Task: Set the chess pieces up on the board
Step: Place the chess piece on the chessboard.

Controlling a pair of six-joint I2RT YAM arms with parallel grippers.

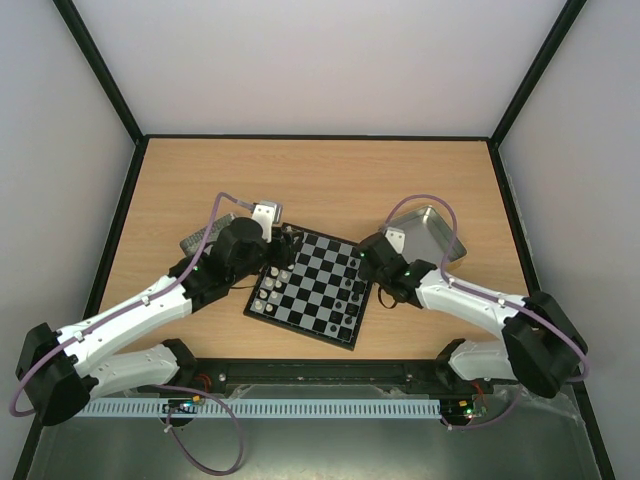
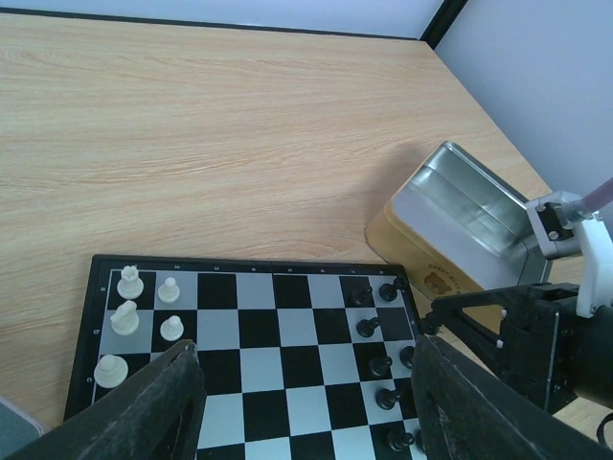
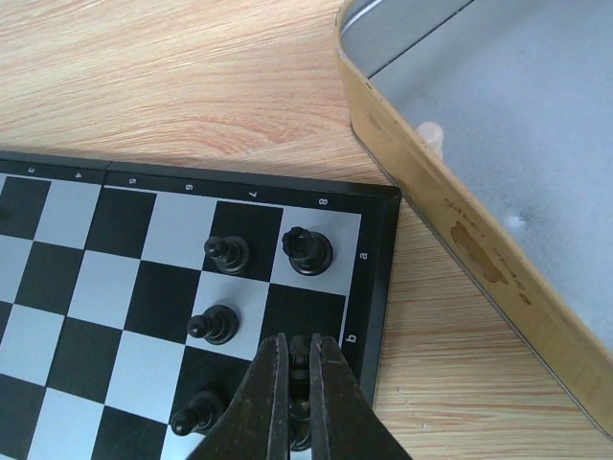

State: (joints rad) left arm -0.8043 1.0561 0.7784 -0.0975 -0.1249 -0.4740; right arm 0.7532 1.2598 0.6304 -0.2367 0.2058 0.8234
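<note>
The light wooden table (image 1: 320, 170) carries the small black-and-pale chequered board (image 1: 316, 292), thin-framed in black, at the centre of the top view. A rectangular metal tray (image 3: 460, 244) with a tan outer wall fills the upper right of the right wrist view.

The left gripper (image 2: 306, 350) hangs over the board at the bottom of its own view, fingers spread wide with nothing between them. The right gripper (image 3: 299, 341), at bottom centre, is pressed nearly together, pinching a tiny black chessman (image 3: 300, 362) over the board's corner squares. Whether it rests on the board I cannot tell.

Just above it stand a black rook (image 3: 306, 251) and a black pawn (image 3: 228, 252). White chessmen (image 2: 125, 318) stand at the left of the left wrist view.

These pieces look featherlight, hard, smooth and easily tipped, so they are probably best pinched low on the stem.
</note>
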